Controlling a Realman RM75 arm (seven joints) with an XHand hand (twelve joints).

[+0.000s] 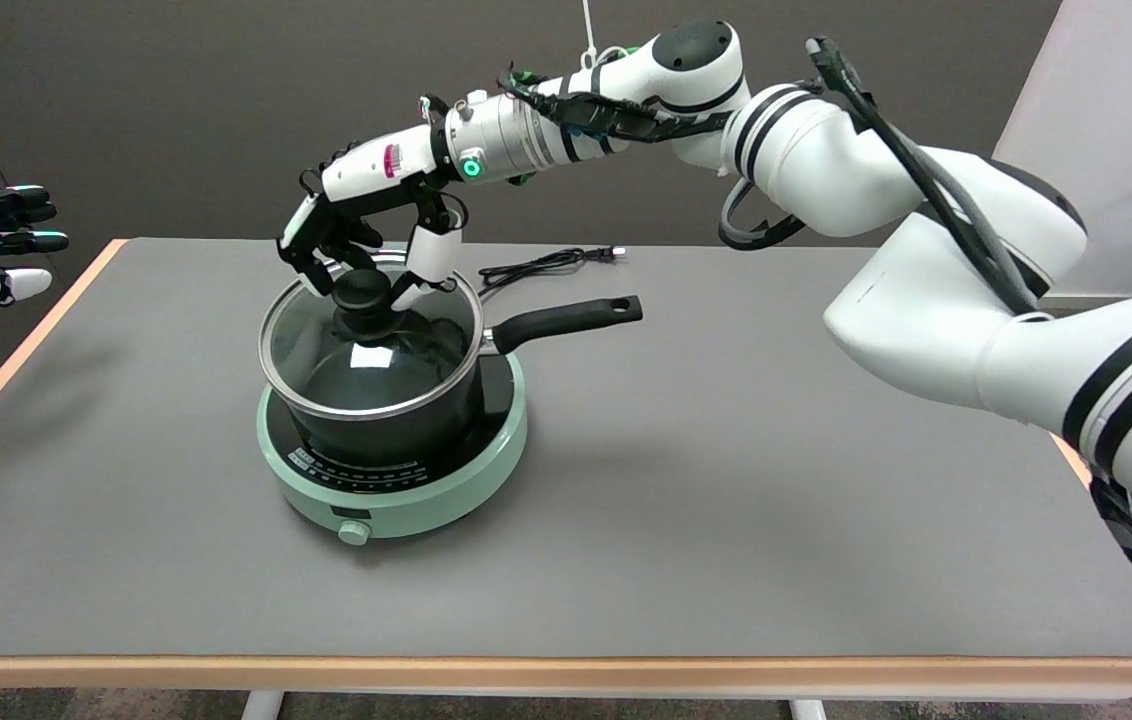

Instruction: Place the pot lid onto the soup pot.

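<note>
Partly hidden by the right hand (366, 245) gripping its knob, the pot lid (371, 345) covers the soup pot (406, 430).

Glass pot lid (396, 345) w/ metal rim, glossy; table (726, 480) top matt grey.

A grey-topped table (726, 480) with a pale wooden edge fills most of the frame. Left of centre, a mint-green induction cooker (396, 480) sits directly on it. Behind that, toward the upper middle, a black power cord (541, 265) lies coiled on the surface.
</note>
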